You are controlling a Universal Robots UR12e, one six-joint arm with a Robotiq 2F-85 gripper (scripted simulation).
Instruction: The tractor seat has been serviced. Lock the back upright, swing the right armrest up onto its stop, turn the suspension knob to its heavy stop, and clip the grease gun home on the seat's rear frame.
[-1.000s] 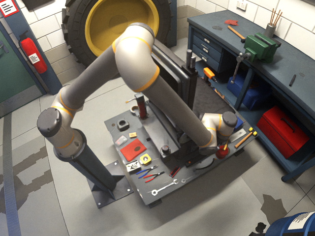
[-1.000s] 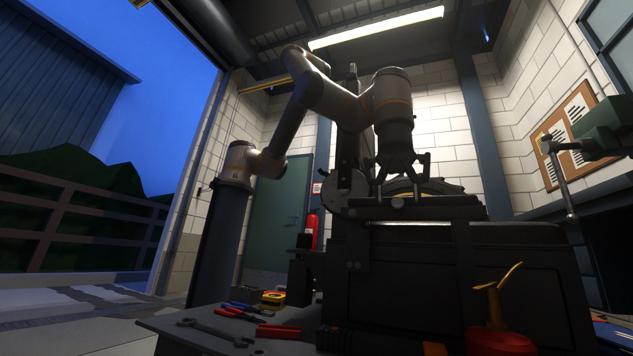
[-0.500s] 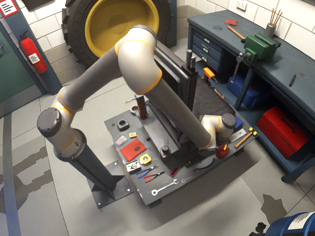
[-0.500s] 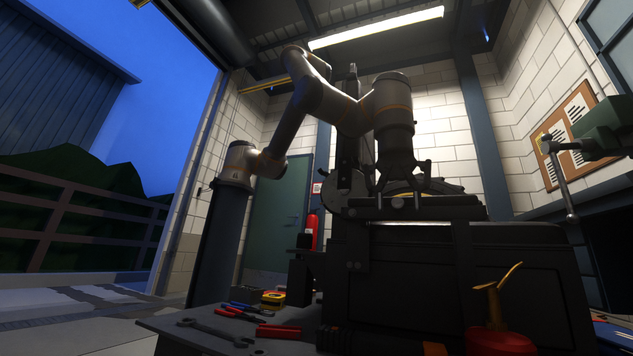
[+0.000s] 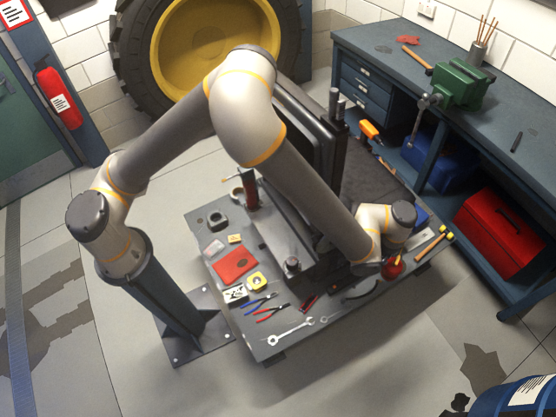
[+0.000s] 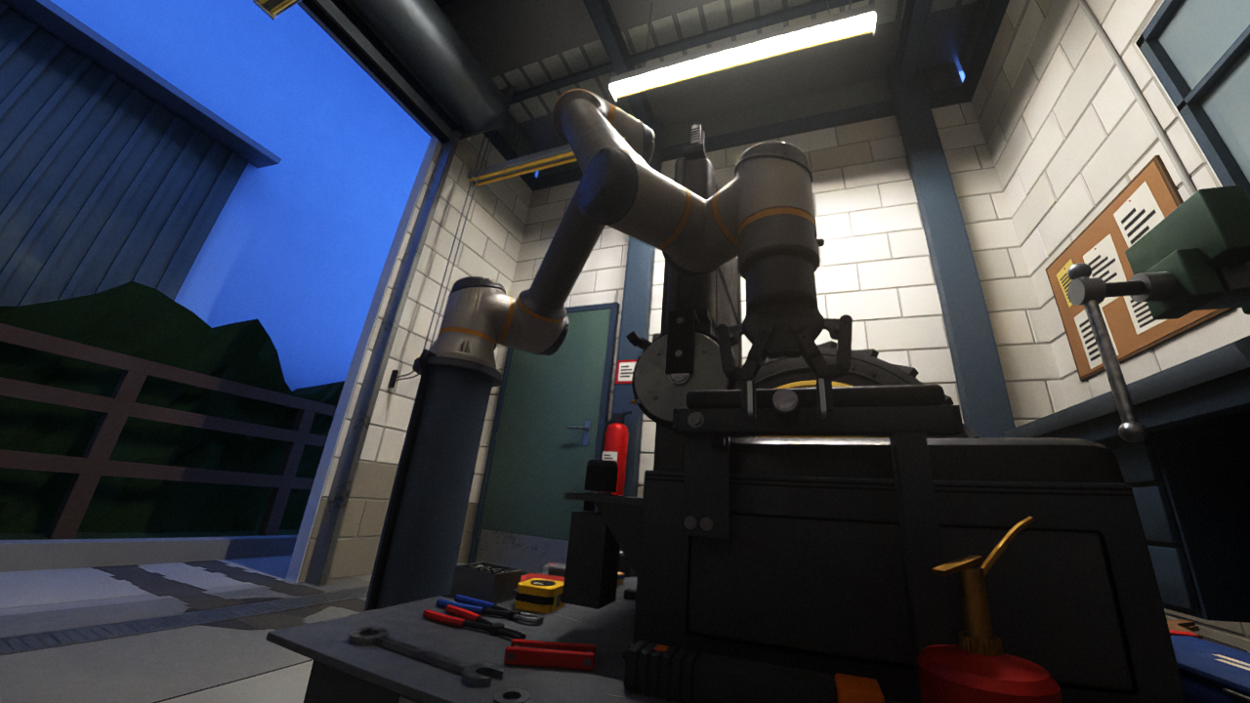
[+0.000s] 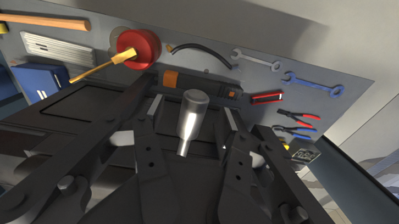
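The right armrest (image 6: 822,400) lies level along the seat's side, and a short grey handle (image 7: 192,119) stands out from it. The seat back (image 5: 310,130) stands upright behind. The suspension knob (image 5: 292,262) sits on the seat base's front. The red grease gun (image 5: 249,188) stands upright in a socket on the pallet's left side. My gripper (image 7: 192,117) sits down over the armrest with the grey handle between its fingers. It is open and holds nothing.
A red oil can (image 5: 391,268) with a brass spout stands just beside my wrist on the pallet. Pliers (image 5: 269,312), spanners (image 5: 291,331) and a black-and-orange tool (image 7: 199,83) lie along the pallet's front. The blue workbench (image 5: 471,103) stands to the right.
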